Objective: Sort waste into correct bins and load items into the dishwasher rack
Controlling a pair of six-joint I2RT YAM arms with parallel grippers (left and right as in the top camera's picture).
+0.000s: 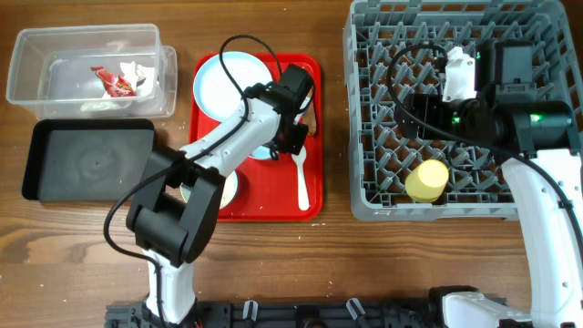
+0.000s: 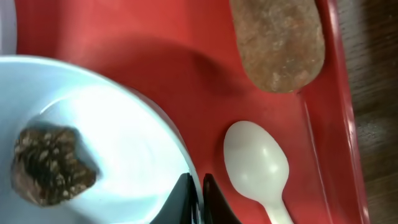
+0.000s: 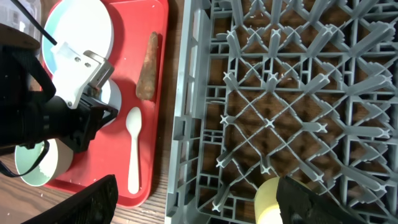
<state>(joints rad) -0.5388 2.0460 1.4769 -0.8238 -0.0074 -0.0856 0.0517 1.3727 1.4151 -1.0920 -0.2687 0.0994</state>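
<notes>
Spoon [image 1: 303, 182] and cup [image 1: 427, 180], one each; left claw [image 2: 200, 199] pinches blue bowl [image 2: 124, 130], right claw [image 3: 199, 190] spread.

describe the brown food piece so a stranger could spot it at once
On the red tray mid-table, look along its right edge, beyond the head of the white spoon. The brown piece is long and rough, unlike the small dark lump.

Left arm [image 1: 219, 146] stretched forward and to the right, left gripper [image 2: 199, 196] pointing down, fingers nearly together, right arm [image 1: 537, 200] bent leftward, right gripper [image 1: 407, 116] spread wide
</notes>
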